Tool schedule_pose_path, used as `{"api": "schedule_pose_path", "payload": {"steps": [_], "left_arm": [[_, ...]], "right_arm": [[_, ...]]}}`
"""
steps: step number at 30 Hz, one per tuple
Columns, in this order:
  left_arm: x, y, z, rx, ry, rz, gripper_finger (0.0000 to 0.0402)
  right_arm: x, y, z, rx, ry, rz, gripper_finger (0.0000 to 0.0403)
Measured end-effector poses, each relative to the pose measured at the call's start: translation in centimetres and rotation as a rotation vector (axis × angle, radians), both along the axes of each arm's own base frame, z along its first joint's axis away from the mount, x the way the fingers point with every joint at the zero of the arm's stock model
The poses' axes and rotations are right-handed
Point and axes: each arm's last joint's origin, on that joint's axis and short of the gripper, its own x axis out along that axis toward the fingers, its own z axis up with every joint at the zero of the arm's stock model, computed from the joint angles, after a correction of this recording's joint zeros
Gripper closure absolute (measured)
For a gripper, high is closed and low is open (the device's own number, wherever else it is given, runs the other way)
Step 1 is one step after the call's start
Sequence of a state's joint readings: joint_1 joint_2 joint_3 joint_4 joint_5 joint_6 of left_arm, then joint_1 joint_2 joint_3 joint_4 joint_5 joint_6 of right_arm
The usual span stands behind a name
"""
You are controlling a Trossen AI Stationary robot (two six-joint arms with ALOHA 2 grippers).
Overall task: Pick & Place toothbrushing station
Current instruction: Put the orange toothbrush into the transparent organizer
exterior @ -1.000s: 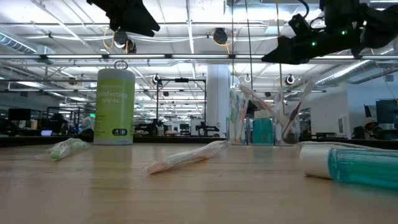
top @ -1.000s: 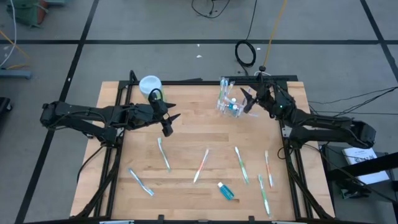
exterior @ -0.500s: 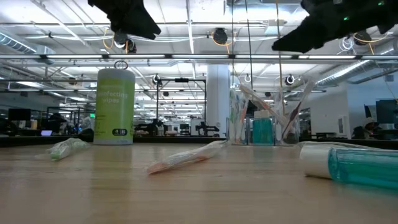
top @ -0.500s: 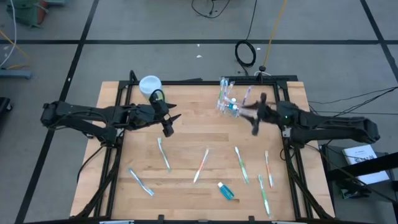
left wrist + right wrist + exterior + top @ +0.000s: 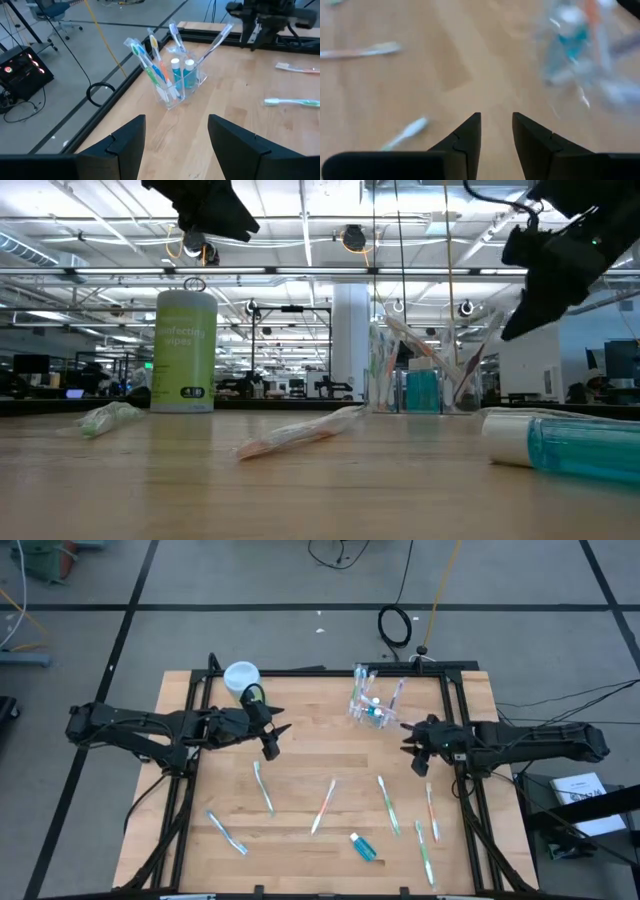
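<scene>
right gripper (image 5: 415, 748) empty, fingers narrowly spread, above worktop (image 5: 300, 755) just beside clear cup (image 5: 368, 708) of toothbrushes and small teal bottles. left gripper (image 5: 272, 736) spread wide, empty, near green canister (image 5: 186, 351). loose toothbrushes (image 5: 323, 806) lie across worktop front.

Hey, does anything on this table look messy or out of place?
Yes. Several toothbrushes and a small teal bottle lie scattered flat across the table's front half, pointing every way, while the cup at the back already holds others upright. Nothing looks spilled or broken.
</scene>
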State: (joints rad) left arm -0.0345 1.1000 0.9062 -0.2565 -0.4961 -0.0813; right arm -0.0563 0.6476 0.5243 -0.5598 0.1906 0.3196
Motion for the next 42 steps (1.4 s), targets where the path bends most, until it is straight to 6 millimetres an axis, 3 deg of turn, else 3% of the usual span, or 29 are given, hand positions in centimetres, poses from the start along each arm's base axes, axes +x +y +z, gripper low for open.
{"api": "schedule_pose_path", "payload": {"steps": [3, 7, 13, 18, 22, 27, 34, 38, 42], "left_arm": [[0.0, 0.0, 0.0, 0.000, 0.001, 0.001, 0.0183], [0.0, 0.0, 0.0, 0.005, -0.002, -0.001, 0.0183], [0.1, 0.0, 0.2, 0.008, -0.024, -0.003, 0.0183], [0.1, 0.0, 0.3, 0.034, -0.012, -0.015, 0.0183], [0.2, 0.0, 0.4, 0.037, -0.027, -0.016, 0.0183], [0.2, 0.0, 0.4, 0.050, -0.024, -0.022, 0.0183], [0.2, 0.0, 0.4, 0.062, -0.017, -0.027, 0.0183], [0.3, 0.0, 0.6, 0.063, -0.035, -0.027, 0.0183], [0.3, 0.0, 0.7, 0.062, -0.050, -0.026, 0.0183]], "right_arm": [[-0.5, -0.3, -0.4, -0.011, 0.045, -0.139, 0.0294], [-0.6, -0.8, -0.1, -0.175, 0.034, -0.263, 0.0288], [0.4, -1.1, 1.0, -0.291, -0.072, -0.268, 0.0284], [1.0, -1.3, 0.7, -0.358, -0.036, -0.297, 0.0291], [1.4, -1.4, 0.2, -0.399, 0.019, -0.302, 0.0317], [2.0, -1.4, 0.2, -0.445, 0.036, -0.262, 0.0387], [2.8, -1.9, 3.3, -0.577, -0.075, -0.220, 0.0397], [3.1, -2.7, 4.9, -0.530, -0.128, -0.176, 0.0399], [3.2, -3.6, 5.2, -0.421, -0.180, -0.178, 0.0401]]}}
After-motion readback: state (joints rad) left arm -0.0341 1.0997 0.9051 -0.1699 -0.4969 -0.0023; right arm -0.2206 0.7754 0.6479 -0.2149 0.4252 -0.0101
